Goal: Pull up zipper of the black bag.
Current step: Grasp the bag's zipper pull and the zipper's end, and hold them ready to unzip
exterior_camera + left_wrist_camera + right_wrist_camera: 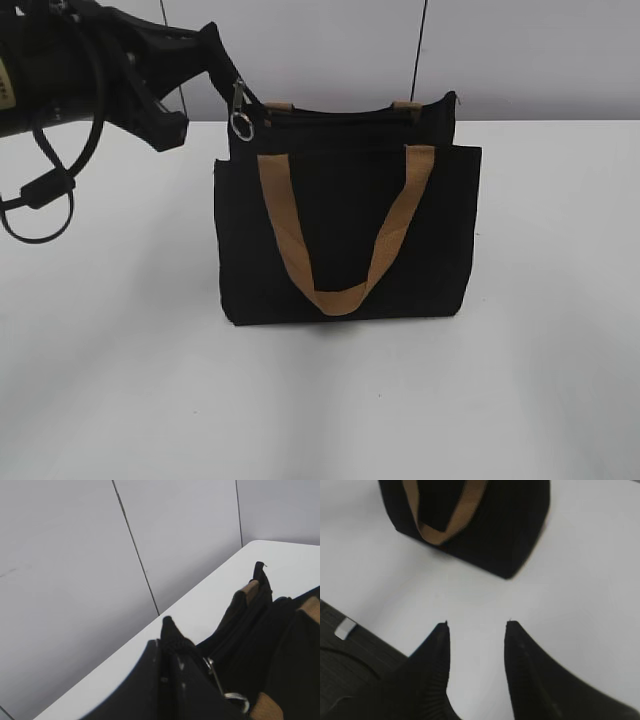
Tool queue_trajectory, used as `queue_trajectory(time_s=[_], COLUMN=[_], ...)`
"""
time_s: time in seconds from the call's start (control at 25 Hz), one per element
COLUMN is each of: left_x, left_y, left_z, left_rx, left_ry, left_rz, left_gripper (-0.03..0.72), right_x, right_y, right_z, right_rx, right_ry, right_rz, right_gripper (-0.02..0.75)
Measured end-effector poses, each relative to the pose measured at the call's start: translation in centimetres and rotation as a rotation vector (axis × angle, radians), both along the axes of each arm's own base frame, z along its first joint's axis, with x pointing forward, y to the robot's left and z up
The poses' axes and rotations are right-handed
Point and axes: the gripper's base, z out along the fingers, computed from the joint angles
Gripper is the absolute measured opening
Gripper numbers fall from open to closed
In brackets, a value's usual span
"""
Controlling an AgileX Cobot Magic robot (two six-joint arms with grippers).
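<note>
Standing upright on the white desk (110, 380), near the middle and close to the far wall: the black bag (345, 240), with one tan strap (340, 240) hanging down over its front. Running along the bag's top edge: the zipper (335, 113), with a silver pull tab (240, 110) and ring dangling at the top left corner. Pinching the fabric of that top left corner, fingers pressed together on it: the left gripper (215, 50). Hovering over the near part of the desk, well apart from the bag, fingers spread and holding nothing: the right gripper (476, 630).
</note>
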Motion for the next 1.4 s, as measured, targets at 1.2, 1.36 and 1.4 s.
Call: queue_trajectory(time_s=[1.2,1.36,1.4], left_x=[-0.1,-0.1,-0.1], left_y=[-0.1,-0.1,-0.1], left_z=[0.2,0.2,0.2], left_rx=[-0.012,-0.012,-0.012], left_ry=[-0.011,-0.011,-0.011], left_rz=[-0.008,-0.008,-0.008], left_gripper=[-0.003,-0.003,-0.003], right_x=[24.5,25.4,25.6], right_y=[18.6,19.0,19.0], right_z=[-2.7,-3.8,-4.0], right_rx=[-0.096,-0.112,-0.118], right_ry=[-0.003,0.009,0.007], right_rz=[0.693,0.668,0.655], right_gripper=[0.291,0.291,0.291])
